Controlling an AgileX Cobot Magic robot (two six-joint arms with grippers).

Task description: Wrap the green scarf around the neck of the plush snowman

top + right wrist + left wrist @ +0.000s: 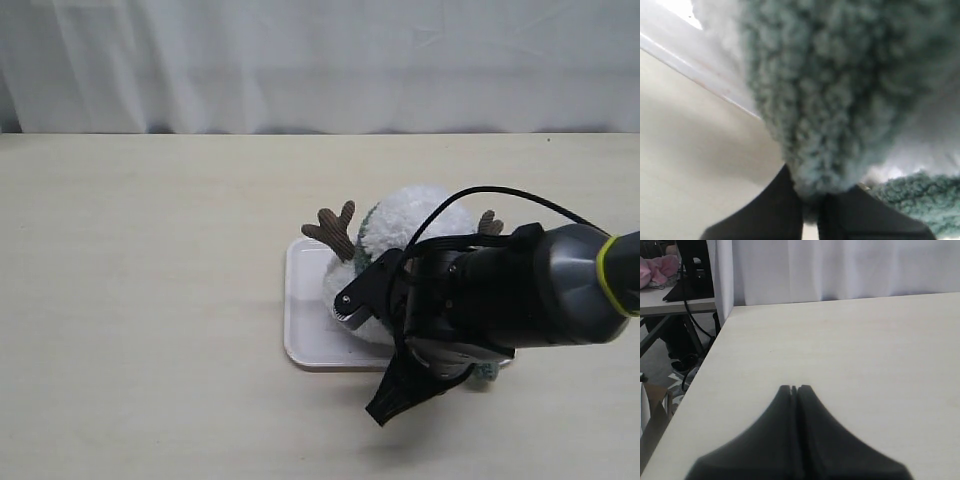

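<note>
The plush snowman [415, 212] lies on a white tray [303, 300], fluffy white with a brown twig arm [335, 228] sticking out. My right arm [500, 290] hangs over it and hides most of its body and the neck. The green scarf [840, 90] fills the right wrist view, and my right gripper [810, 207] is shut on its lower edge, close to the tray's rim [700, 80]. A strip of the scarf [367, 232] shows beside the white ball in the exterior view. My left gripper [794, 388] is shut on nothing above bare table, out of the exterior view.
A white curtain [320, 60] hangs behind the pale table [140, 300]. The table's side edge [700, 390] shows in the left wrist view, with another desk and cables [687, 285] beyond it.
</note>
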